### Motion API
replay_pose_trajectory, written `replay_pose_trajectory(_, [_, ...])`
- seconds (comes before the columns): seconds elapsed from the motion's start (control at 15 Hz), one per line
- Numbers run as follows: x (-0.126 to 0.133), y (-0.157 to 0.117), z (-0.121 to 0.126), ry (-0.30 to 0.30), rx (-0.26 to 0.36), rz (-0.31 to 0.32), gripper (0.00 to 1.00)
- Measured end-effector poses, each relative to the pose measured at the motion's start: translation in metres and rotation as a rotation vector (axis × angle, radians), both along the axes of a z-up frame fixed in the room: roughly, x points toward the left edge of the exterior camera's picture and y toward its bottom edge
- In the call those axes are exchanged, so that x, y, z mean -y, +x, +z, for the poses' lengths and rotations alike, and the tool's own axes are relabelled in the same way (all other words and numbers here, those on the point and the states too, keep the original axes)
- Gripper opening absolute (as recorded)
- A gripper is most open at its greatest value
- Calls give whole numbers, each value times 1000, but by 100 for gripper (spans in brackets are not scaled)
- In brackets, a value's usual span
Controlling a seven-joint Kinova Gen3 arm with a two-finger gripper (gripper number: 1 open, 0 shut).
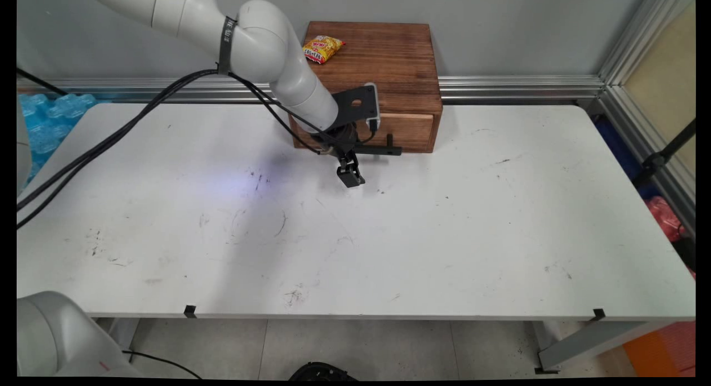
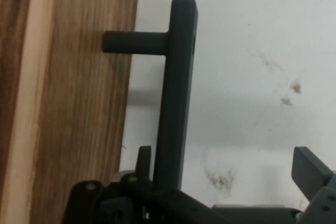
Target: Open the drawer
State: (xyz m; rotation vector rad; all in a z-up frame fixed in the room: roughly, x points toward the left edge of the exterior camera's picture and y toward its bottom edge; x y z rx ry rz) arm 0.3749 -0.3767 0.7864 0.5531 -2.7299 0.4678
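Observation:
A dark wooden box point(image 1: 383, 64) stands at the table's far edge against the wall. A yellow snack packet point(image 1: 322, 48) lies on its top, at the left. The box's drawer front point(image 1: 408, 133) carries a black bar handle point(image 1: 386, 150) on short posts. My gripper point(image 1: 348, 163) hangs low in front of the drawer, at the handle's left end. In the hand view the handle bar point(image 2: 176, 93) runs up between the fingers: one finger point(image 2: 144, 158) lies on the drawer side, the other finger point(image 2: 311, 170) stands far off over the table. The gripper point(image 2: 227, 165) is open and holds nothing.
The white table point(image 1: 389, 247) is scuffed with dark marks. Black cables point(image 1: 111, 141) hang from the arm across the table's left part. Blue packaging point(image 1: 50, 119) lies past the left edge and a red bag point(image 1: 664, 216) past the right edge.

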Motion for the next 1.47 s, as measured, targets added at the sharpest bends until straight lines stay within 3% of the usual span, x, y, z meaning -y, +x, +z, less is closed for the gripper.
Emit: replay_pose_trajectory(1.47, [-38, -14, 4, 62, -27, 1, 100])
